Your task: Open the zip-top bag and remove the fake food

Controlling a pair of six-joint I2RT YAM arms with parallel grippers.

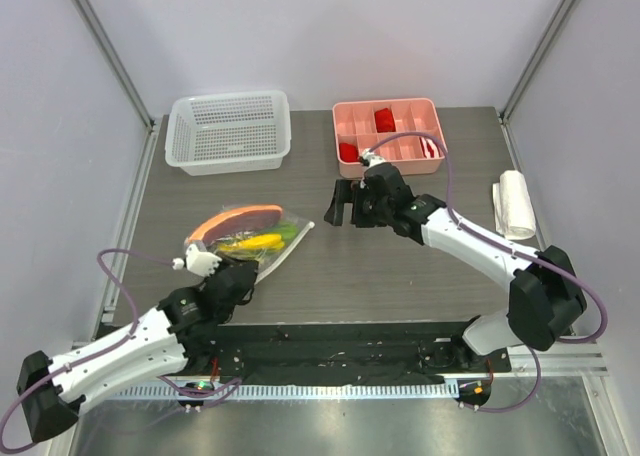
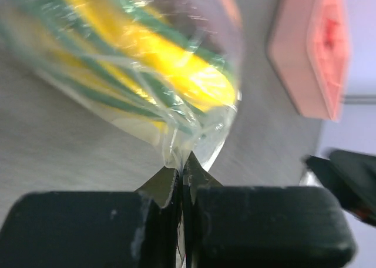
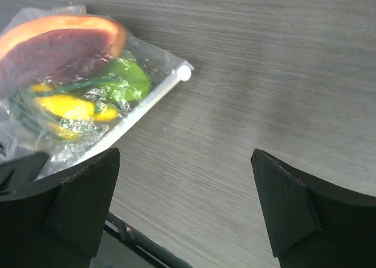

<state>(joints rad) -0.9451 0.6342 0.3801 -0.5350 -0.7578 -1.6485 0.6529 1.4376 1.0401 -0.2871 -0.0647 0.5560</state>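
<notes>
Near the left front of our dark wood-grain desk (image 1: 400, 266), left claw (image 2: 183, 177) pinches an edge of the clear floppy zip-top bag (image 1: 262, 244), plastic toy food (image 1: 243, 232) inside; right claw (image 3: 185, 156) hangs spread. Slippery, light film, so we'd grab the stiffer white zip strip (image 3: 147, 100).

Top external: fixed, high on the near side, looking down and forward. Far off, with the whole desk (image 1: 400, 276) in frame.
Left wrist: low and very near, facing out past the pinched-together left jaws. The zip-top bag (image 2: 135, 62) fills the frame just ahead of them, blurred. A pink tray (image 2: 305, 50) lies far ahead, to the right of the jaws.
Right wrist: raised, tilted down at the desk between the spread right jaws, with the bag ahead and to their left.
Shared: bag in all three views; tray in top external and left wrist.
</notes>
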